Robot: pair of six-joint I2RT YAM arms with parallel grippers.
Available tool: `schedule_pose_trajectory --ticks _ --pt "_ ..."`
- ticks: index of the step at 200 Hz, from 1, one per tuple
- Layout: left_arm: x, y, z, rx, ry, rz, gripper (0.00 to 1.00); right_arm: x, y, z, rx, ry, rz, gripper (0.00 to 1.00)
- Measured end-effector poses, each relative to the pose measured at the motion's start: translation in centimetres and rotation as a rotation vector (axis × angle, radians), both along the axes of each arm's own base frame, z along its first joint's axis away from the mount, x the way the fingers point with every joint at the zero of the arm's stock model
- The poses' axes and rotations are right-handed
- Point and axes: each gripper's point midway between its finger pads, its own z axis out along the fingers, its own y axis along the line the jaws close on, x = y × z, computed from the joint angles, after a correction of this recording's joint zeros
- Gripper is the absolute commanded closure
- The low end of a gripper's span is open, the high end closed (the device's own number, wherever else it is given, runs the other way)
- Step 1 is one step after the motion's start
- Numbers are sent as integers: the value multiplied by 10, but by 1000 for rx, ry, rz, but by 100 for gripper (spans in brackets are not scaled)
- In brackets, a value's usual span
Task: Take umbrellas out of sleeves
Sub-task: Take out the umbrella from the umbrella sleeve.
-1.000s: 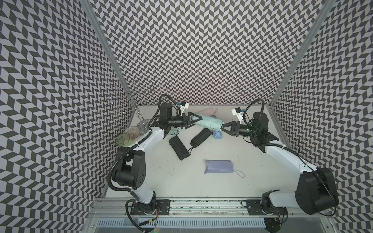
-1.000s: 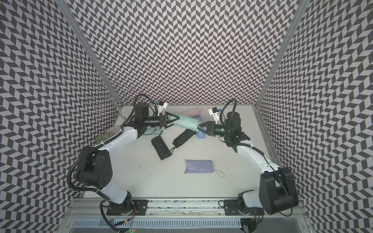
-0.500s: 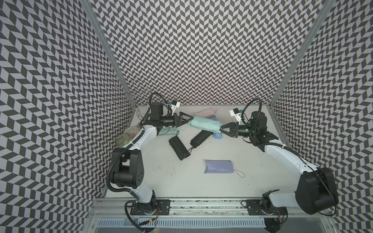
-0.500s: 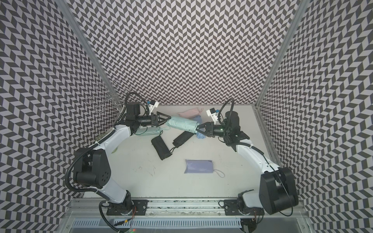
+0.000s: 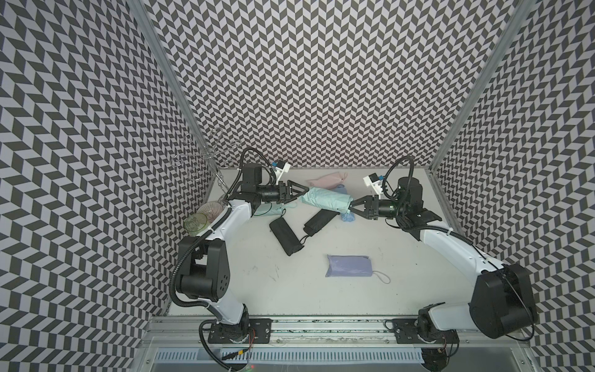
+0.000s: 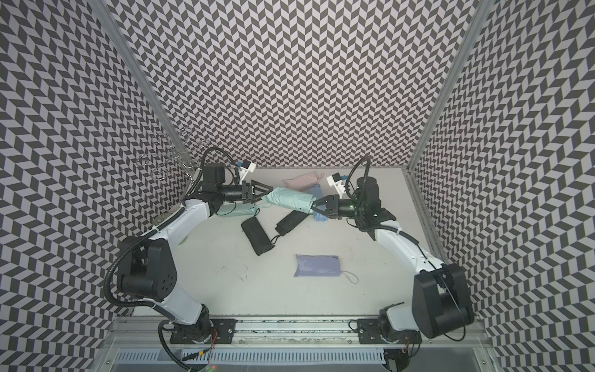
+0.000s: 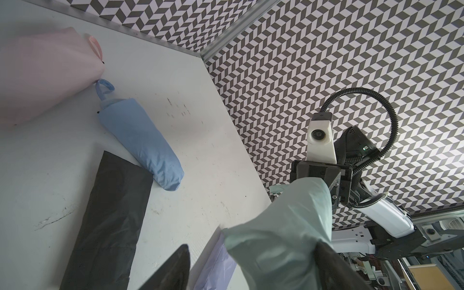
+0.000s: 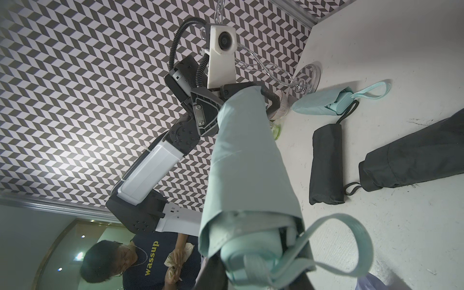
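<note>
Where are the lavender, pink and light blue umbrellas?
lavender umbrella [image 5: 349, 270], in a top view, middle of its body.
pink umbrella [image 6: 301, 182], in a top view, middle of its body.
light blue umbrella [image 7: 140, 140], left wrist view, middle of its body.

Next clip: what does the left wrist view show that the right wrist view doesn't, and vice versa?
Left wrist only: the pink umbrella, the light blue umbrella, the right arm's wrist camera. Right wrist only: a second mint umbrella lying on the table, a looped wire stand, a person in a dark shirt, the right gripper pinching the handle end. Both: the sleeved mint umbrella, stretched between the arms, the left gripper straddling its other end.
</note>
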Motion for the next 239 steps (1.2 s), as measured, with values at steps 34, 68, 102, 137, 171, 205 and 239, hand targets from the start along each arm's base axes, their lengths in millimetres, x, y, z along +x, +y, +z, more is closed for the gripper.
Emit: schedule_pose_trajectory --ticks 34,68,102,137,171,205,239 --pt "-3 -2 -1 -1 13 -9 7 3 1 -2 -11 -4 -4 87" --pt "-3 -2 -1 -3 22 -11 11 5 1 -6 -22 4 -15 87" --pt "-4 -2 0 -8 31 -15 22 6 0 -9 -30 12 -21 87" --pt "-6 -3 1 -16 41 -24 42 8 0 -10 -34 10 -29 87" --pt "-6 -3 2 -19 46 -26 50 12 1 -13 -41 10 -31 87" --pt "-8 -5 3 -25 44 -38 31 13 1 -13 -44 4 -34 87" --pt "-10 -6 3 -27 49 -45 35 14 0 -13 -45 2 -41 87"
